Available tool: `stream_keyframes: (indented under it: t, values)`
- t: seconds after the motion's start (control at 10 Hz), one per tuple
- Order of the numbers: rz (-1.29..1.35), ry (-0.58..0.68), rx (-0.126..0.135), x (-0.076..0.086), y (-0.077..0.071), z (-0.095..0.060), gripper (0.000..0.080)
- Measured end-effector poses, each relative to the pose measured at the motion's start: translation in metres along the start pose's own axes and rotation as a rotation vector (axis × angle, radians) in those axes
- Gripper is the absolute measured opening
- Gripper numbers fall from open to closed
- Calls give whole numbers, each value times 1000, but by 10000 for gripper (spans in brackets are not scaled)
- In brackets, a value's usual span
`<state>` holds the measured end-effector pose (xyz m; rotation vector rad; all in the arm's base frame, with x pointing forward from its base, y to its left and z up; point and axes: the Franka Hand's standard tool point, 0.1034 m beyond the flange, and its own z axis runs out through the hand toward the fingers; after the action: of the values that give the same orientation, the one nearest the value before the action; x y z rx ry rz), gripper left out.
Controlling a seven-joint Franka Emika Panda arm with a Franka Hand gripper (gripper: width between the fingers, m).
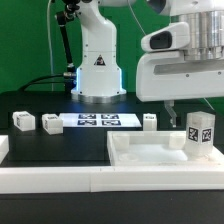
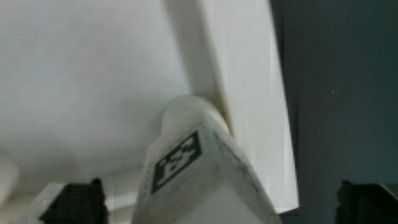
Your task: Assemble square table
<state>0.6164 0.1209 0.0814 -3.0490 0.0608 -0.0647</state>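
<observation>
No legible text | leg [image 1: 200, 131]: coded tag | arm base [image 1: 97, 78]: triangle sign

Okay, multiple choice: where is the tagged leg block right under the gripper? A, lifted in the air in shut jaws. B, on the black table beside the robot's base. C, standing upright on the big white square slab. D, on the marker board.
C: the leg block stands upright on the square slab, near its corner at the exterior view's right. The gripper is open above it, not gripping it.
</observation>
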Motion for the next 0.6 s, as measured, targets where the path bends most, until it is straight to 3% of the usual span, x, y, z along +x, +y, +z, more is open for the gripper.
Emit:
stream_keyframes:
  t: [0.2,0.6]
  values:
    - [-230,2,-10,2,4,-1,649]
    - [-445,1,-19,1,3,-1,649]
